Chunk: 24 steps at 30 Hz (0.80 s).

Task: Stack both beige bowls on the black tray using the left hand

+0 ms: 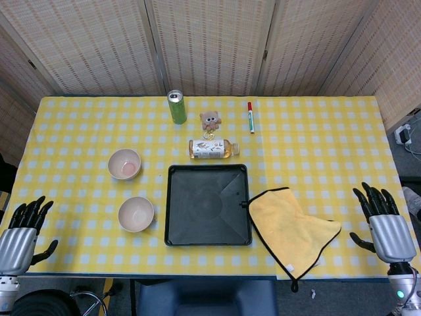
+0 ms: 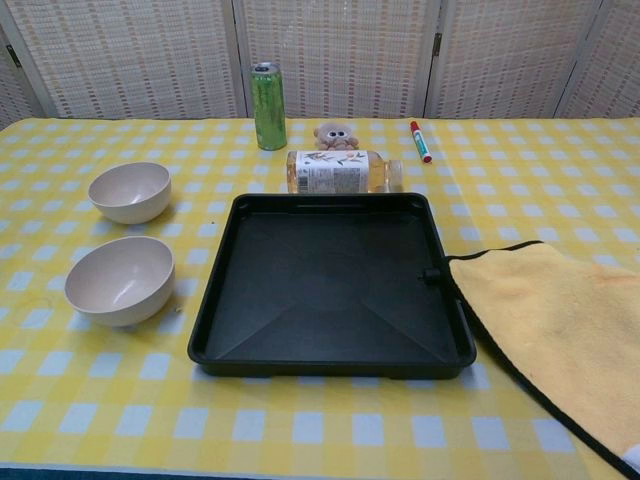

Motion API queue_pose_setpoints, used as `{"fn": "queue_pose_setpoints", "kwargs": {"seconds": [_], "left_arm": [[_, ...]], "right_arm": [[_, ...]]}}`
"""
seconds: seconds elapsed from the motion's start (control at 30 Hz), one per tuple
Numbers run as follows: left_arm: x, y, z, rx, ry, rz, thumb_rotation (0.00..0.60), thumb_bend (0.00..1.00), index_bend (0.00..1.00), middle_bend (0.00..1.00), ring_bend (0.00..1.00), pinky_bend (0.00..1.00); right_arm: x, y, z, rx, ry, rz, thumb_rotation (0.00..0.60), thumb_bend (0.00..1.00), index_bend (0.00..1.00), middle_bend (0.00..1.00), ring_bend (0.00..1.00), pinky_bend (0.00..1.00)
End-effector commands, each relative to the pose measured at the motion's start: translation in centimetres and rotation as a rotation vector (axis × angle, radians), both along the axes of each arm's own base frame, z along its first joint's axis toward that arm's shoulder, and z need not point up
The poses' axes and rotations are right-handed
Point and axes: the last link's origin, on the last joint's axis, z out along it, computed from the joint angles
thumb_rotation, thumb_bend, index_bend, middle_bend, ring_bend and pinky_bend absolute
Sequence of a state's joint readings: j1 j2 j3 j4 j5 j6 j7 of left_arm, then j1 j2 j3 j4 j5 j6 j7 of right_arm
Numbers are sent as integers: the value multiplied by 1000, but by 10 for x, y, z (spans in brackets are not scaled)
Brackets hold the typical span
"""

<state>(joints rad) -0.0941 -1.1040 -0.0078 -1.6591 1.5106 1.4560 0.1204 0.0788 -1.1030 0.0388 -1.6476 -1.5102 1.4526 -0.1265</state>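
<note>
Two beige bowls stand upright on the yellow checked table, left of the black tray (image 1: 208,205) (image 2: 330,285). The farther bowl (image 1: 124,163) (image 2: 130,191) and the nearer bowl (image 1: 136,214) (image 2: 120,279) sit apart and hold nothing. The tray holds nothing. My left hand (image 1: 23,230) hovers at the table's near left corner, fingers spread, well left of the bowls. My right hand (image 1: 385,220) is at the near right edge, fingers spread, holding nothing. Neither hand shows in the chest view.
A yellow cloth (image 1: 291,227) (image 2: 560,330) lies against the tray's right side. Behind the tray lie a drink bottle (image 1: 213,149) (image 2: 340,171), a green can (image 1: 176,106) (image 2: 267,105), a small plush toy (image 1: 210,120) (image 2: 336,135) and a red marker (image 1: 250,116) (image 2: 420,141).
</note>
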Motion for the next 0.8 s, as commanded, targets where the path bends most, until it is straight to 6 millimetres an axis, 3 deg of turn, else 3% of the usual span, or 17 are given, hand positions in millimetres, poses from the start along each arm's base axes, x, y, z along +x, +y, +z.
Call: {"fn": "queue_pose_setpoints", "kwargs": {"seconds": [0.03,0.3,0.4,0.43,0.5,0.53,0.6,0.7,0.8], "left_arm": [[0,0,0,-2,1,2,600,334,0,0,0,0],[6,-5,-3,-19,-14,-48,600,331,0,0,0,3],[10,-11,-4,-30,-28,-84,600,331,0,15,9,91],[10,-13,-5,-38,-25,-89,600,330,4,60,45,160],[12,-16,-8,-66,-27,-101,600,327,44,257,223,373],[14,-17,-10,-79,-33,-109,600,326,61,313,278,430],[17,-17,-15,-106,-44,-138,600,322,162,576,520,653],[20,-15,-26,-125,-54,-199,600,298,332,897,795,885],[22,-13,-39,-149,-80,-234,600,281,434,1000,921,997]], "right_arm": [[0,0,0,4,1,0,600,214,0,0,0,0],[3,3,0,0,-7,22,600,214,0,0,0,0],[3,4,0,0,-3,21,600,214,0,0,0,0],[3,4,0,-1,-4,20,600,214,0,0,0,0],[3,5,0,-4,-5,23,600,214,0,0,0,0],[4,5,0,-6,-4,25,600,214,0,0,0,0],[4,6,0,-7,-4,26,600,214,0,0,0,0],[4,7,0,-6,-3,25,600,215,0,0,0,0],[4,7,-1,-4,-2,25,600,214,0,0,0,0]]}}
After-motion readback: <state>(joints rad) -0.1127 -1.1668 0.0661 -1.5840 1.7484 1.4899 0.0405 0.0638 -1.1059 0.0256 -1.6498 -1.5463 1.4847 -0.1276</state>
